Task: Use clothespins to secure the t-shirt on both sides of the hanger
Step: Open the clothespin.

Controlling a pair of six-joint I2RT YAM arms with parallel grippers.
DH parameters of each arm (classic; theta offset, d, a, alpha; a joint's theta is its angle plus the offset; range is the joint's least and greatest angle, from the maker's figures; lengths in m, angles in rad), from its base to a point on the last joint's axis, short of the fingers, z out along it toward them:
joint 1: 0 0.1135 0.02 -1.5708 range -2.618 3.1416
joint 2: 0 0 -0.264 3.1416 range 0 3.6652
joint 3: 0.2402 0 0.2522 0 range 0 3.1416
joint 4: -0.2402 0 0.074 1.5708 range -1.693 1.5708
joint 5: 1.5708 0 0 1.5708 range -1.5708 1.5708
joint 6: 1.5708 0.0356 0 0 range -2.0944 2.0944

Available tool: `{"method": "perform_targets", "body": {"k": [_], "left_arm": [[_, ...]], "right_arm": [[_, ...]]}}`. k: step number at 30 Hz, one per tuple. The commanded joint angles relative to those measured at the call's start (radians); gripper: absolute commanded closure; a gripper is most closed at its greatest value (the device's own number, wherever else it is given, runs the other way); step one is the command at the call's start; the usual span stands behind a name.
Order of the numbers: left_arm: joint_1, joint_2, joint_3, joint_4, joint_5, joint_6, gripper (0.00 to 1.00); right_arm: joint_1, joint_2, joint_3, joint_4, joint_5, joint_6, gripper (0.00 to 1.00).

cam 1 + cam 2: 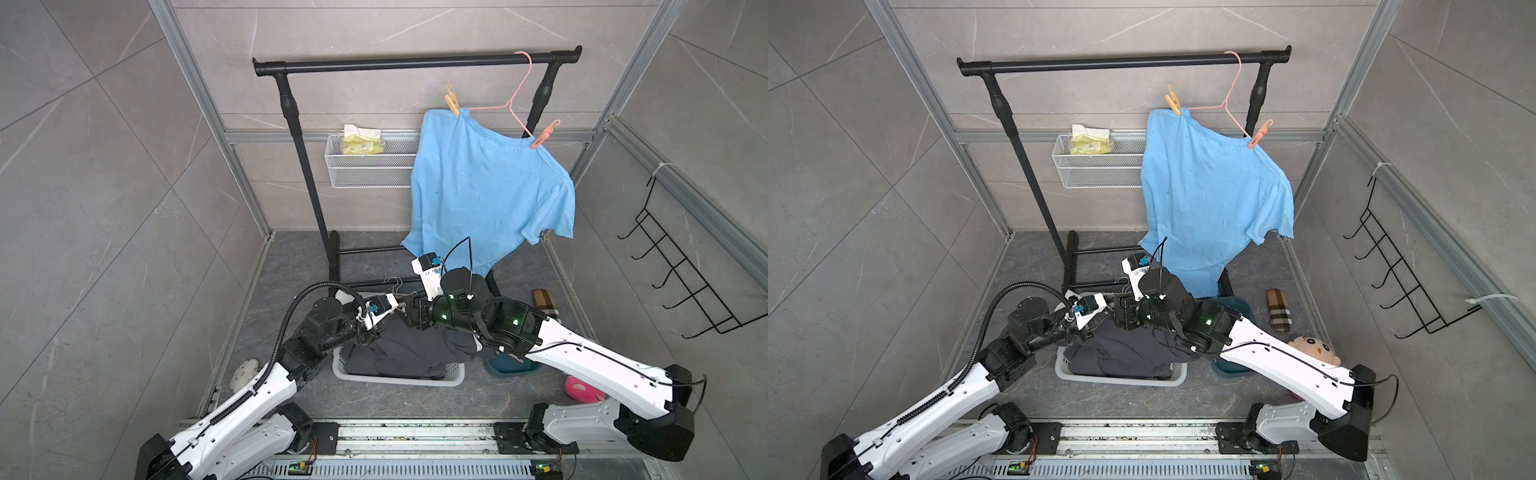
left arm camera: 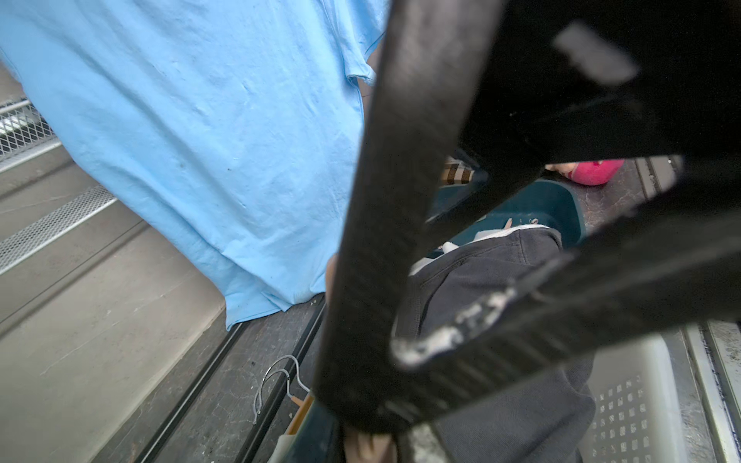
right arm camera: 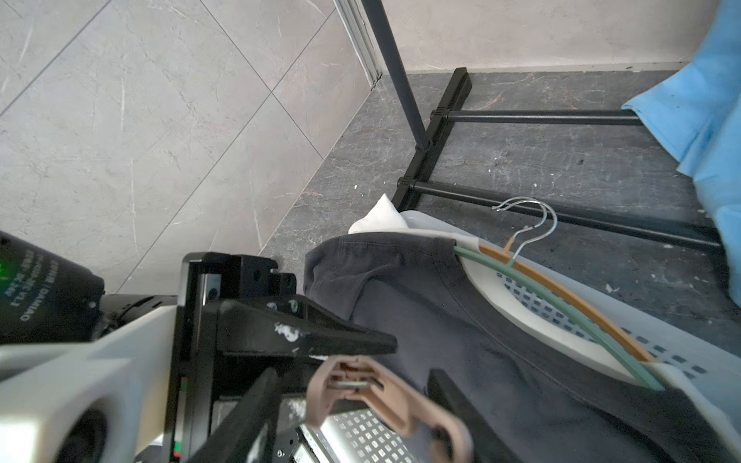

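With left gripper point(image 1: 400, 306) nearly shut, pinching a clothespin point(image 3: 381, 397) over the basket point(image 3: 533, 320) and straddling it with right gripper point(image 3: 355, 375) partly open.

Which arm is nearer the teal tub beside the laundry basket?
Right. The right arm extends directly over the teal tub; the left arm sits on the far side of the white laundry basket from it.

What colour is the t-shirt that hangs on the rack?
Light blue. The t-shirt shows best in both top views.
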Motion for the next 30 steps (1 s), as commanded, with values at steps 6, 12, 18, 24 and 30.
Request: {"method": "perform_targets", "body": {"k": [6, 12, 18, 24, 30], "left_arm": [[0.001, -0.013, -0.010, 0.060, 0.063, 0.042, 1.00], [0.001, -0.010, 0.000, 0.038, 0.080, 0.038, 0.93], [0.001, 0.016, 0.082, -0.068, 0.060, -0.042, 0.47], [0.001, 0.004, 0.110, -0.060, 0.089, -0.159, 0.40], [0.009, 0.058, 0.179, -0.166, 0.023, -0.236, 0.39]], "right_arm": [[0.002, 0.025, 0.034, 0.015, 0.039, 0.009, 0.50], [0.002, 0.024, 0.034, 0.007, 0.072, -0.028, 0.66], [0.003, 0.002, 0.040, -0.017, 0.161, -0.169, 0.90], [0.001, -0.060, 0.003, -0.063, 0.215, -0.482, 1.00], [-0.089, -0.099, -0.099, -0.090, 0.207, -0.746, 1.00]]}}
